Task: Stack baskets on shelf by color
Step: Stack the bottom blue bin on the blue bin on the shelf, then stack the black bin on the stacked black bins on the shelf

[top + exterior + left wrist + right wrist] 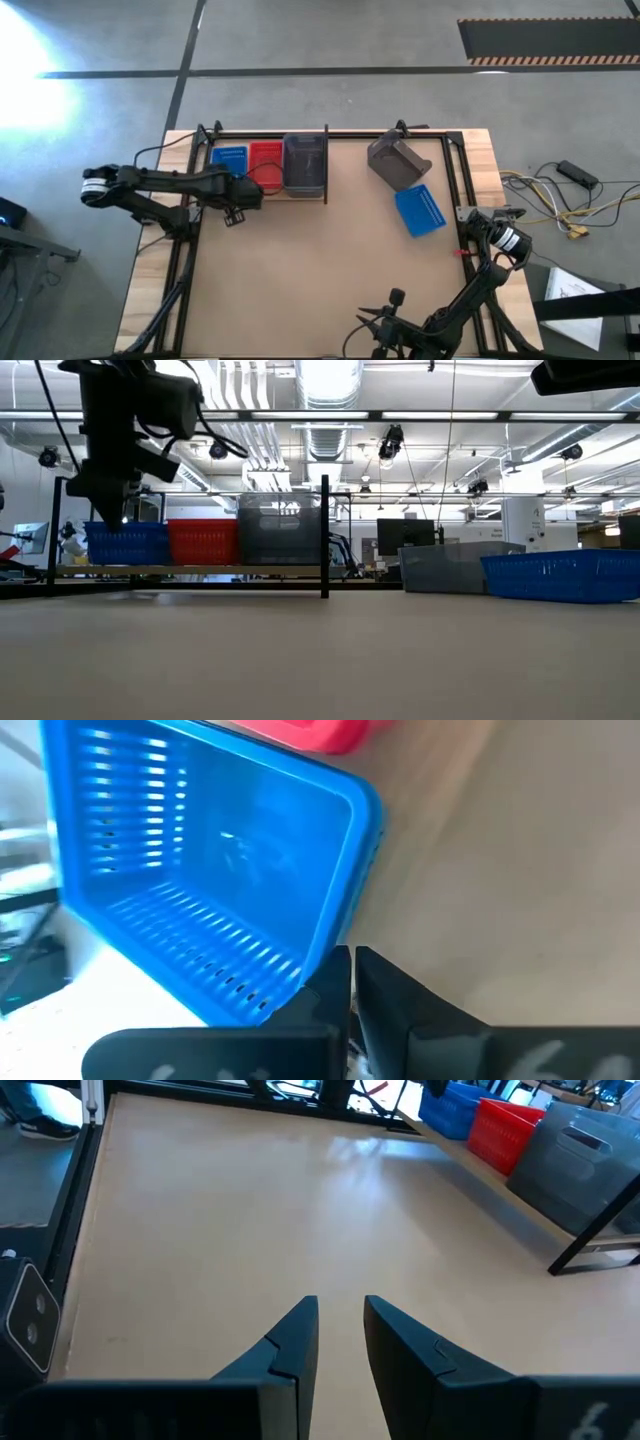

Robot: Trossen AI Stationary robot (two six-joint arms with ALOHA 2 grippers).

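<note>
Reaching across the shelf (pixel 300 196), left end effector (pixel 237 215) closed empty beside blue basket (pixel 229 160), right end effector (pixel 338 1342) parted.

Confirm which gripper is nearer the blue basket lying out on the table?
Right. The right gripper waits at the table's near edge, below the loose blue basket; the left gripper is shut by the shelf, farther off.

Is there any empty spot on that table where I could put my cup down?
The wide brown tabletop in front of the shelf is bare, right down to the near edge. It is crowded at the far side: blue basket, red basket and grey basket on the shelf, a tipped grey basket and loose blue basket alongside.
</note>
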